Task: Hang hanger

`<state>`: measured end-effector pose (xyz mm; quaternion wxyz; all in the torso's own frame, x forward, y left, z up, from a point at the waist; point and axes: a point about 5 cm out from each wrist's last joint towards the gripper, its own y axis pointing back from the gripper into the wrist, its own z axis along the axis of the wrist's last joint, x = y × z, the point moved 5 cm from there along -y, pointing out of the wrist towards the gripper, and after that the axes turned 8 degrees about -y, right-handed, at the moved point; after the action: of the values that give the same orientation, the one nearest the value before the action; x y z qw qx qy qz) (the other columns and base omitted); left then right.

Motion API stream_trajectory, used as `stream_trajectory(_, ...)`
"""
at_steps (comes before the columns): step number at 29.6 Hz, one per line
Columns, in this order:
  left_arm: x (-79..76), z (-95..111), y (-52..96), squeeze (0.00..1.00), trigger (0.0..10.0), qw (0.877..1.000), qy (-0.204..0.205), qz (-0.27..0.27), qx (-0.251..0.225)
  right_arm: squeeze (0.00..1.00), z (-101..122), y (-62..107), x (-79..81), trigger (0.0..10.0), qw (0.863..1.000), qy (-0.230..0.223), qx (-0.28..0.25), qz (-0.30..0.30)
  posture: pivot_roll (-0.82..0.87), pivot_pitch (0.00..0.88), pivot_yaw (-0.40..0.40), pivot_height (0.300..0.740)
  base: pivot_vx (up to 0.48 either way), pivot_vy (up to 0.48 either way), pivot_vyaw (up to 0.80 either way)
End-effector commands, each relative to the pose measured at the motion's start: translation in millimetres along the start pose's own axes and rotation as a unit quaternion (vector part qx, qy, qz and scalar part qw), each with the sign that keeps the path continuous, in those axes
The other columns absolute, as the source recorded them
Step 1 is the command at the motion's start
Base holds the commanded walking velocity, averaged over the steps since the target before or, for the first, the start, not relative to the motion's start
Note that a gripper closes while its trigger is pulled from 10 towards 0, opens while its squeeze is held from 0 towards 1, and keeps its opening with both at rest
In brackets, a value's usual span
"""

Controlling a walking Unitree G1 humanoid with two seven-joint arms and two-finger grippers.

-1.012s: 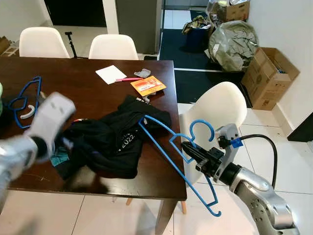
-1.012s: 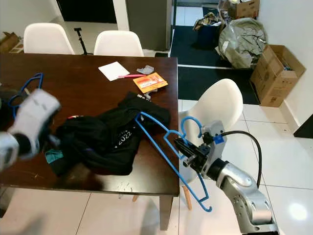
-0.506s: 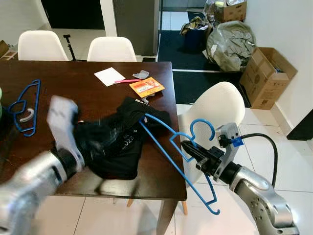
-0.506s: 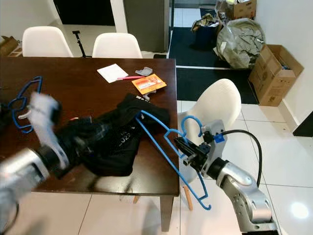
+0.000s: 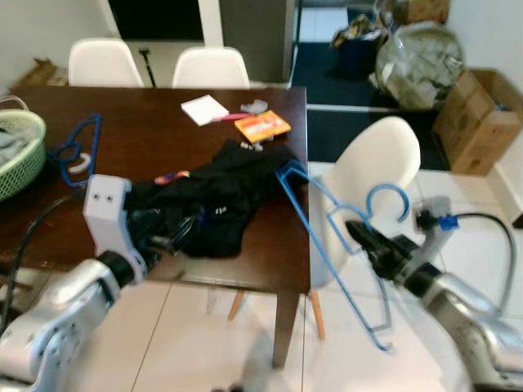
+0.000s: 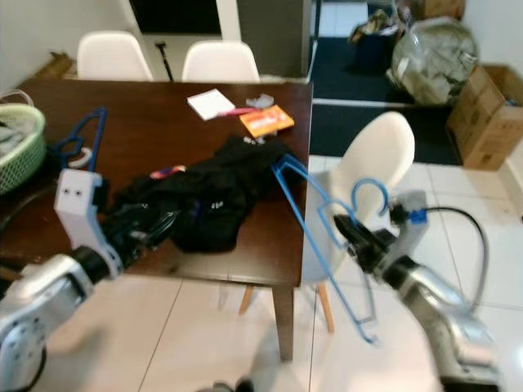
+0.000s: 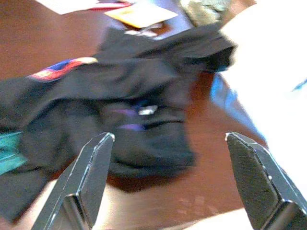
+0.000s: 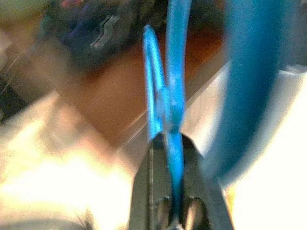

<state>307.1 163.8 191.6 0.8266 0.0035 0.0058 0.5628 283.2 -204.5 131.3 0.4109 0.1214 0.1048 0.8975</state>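
Now the whole view has shifted, so the camera has moved back from the counter (image 5: 163, 131): a green basket (image 5: 16, 151) has come into sight at the far left, and more floor shows in front. The right pincer (image 5: 366, 239) is still pressed together on the blue hanger (image 5: 327, 245), pinching it just below the hook, as the right wrist view shows. The hanger's far corner still lies at the right edge of the black garment (image 5: 216, 196); whether it is inside the cloth I cannot tell. The left pincer (image 7: 168, 177), half a second ago swung over the cloth, now sits at the counter's near edge, fingers spread, holding nothing. A second blue hanger (image 5: 75, 149) lies beside the basket. I judge the robot is backing off to carry the hanger away; no rail is in sight yet.
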Motion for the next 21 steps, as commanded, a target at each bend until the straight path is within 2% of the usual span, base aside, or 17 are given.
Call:
stream_trajectory(1, -3.0, 2.1, -2.5, 0.0, 10.0, 1.0, -0.016, -0.004, -0.006, 0.0, -13.1, 15.6, 32.1, 10.0, 0.986, 0.052, 0.105, 0.118, -0.01, 0.084, 0.021, 0.74, -0.352, 0.0, 0.0)
stream_trajectory(3, -3.5, 7.5, -5.4, 0.0, 10.0, 1.0, -0.014, -0.002, -0.016, 0.0, -7.1, 36.7, 30.7, 10.0, 0.977, 0.073, 0.149, 0.134, -0.01, 0.084, 0.021, 0.74, -0.345, 0.0, 0.0)
stream_trajectory(5, -3.6, 9.2, -6.1, 0.0, 10.0, 1.0, -0.013, -0.001, -0.02, 0.0, -3.4, 41.1, 29.8, 10.0, 0.976, 0.075, 0.154, 0.134, -0.01, 0.084, 0.021, 0.74, -0.345, 0.0, 0.0)
stream_trajectory(6, -4.5, 11.4, -7.3, 0.0, 10.0, 1.0, -0.012, -0.001, -0.024, 0.0, 5.3, 47.3, 27.7, 10.0, 0.976, 0.08, 0.155, 0.134, -0.04, 0.086, 0.009, 0.74, -0.345, 0.0, 0.0)
stream_trajectory(7, -5.1, 12.6, -8.0, 0.0, 10.0, 1.0, -0.011, -0.001, -0.027, 0.0, 11.0, 50.5, 26.5, 10.0, 0.976, 0.083, 0.153, 0.133, -0.04, 0.086, 0.009, 0.74, -0.345, 0.0, 0.0)
stream_trajectory(9, -6.8, 13.6, -9.6, 0.0, 10.0, 1.0, -0.01, -0.001, -0.03, 0.0, 35.7, 49.2, 26.5, 10.0, 0.984, 0.071, 0.094, 0.133, -0.04, 0.089, 0.006, 0.74, -0.345, 0.0, 0.0)
stream_trajectory(11, -5.1, 10.9, -9.6, 0.0, 10.0, 1.0, -0.012, 0.007, -0.027, 0.0, 60.5, 38.8, 25.9, 10.0, 0.991, 0.061, 0.002, 0.121, -0.04, 0.09, 0.003, 0.74, -0.345, 0.0, 0.0)
stream_trajectory(14, -4.1, 9.5, -9.6, 0.0, 10.0, 1.0, -0.014, 0.011, -0.026, 0.0, 65.7, 35.9, 24.9, 10.0, 0.991, 0.068, -0.019, 0.117, -0.04, 0.09, 0.003, 0.74, -0.345, 0.0, 0.0)
stream_trajectory(16, 7.0, 3.7, -7.4, 0.0, 10.0, 0.999, -0.019, 0.043, -0.019, 0.0, 77.0, 18.2, 7.4, 10.0, 0.993, 0.017, -0.1, 0.051, -0.03, 0.096, -0.005, 0.74, -0.345, 0.0, 0.0)
stream_trajectory(18, 24.2, -1.0, -2.1, 0.0, 10.0, 0.995, -0.026, 0.092, -0.013, 0.0, 72.3, -6.5, -6.6, 10.0, 0.983, -0.073, -0.169, -0.019, -0.02, 0.097, -0.009, 0.74, -0.343, 0.0, 0.0)
stream_trajectory(19, 24.2, -1.0, -2.1, 0.0, 10.0, 0.995, -0.026, 0.092, -0.013, 0.0, 72.3, -6.5, -6.6, 10.0, 0.983, -0.073, -0.169, -0.019, -0.02, 0.097, -0.009, 0.74, -0.341, 0.0, 0.0)
stream_trajectory(21, 39.6, 0.1, 3.3, 0.0, 10.0, 0.99, -0.033, 0.136, -0.014, 0.0, 58.3, -29.2, -1.0, 10.0, 0.972, -0.132, -0.189, -0.041, -0.01, 0.099, -0.013, 0.74, -0.345, 0.0, 0.0)
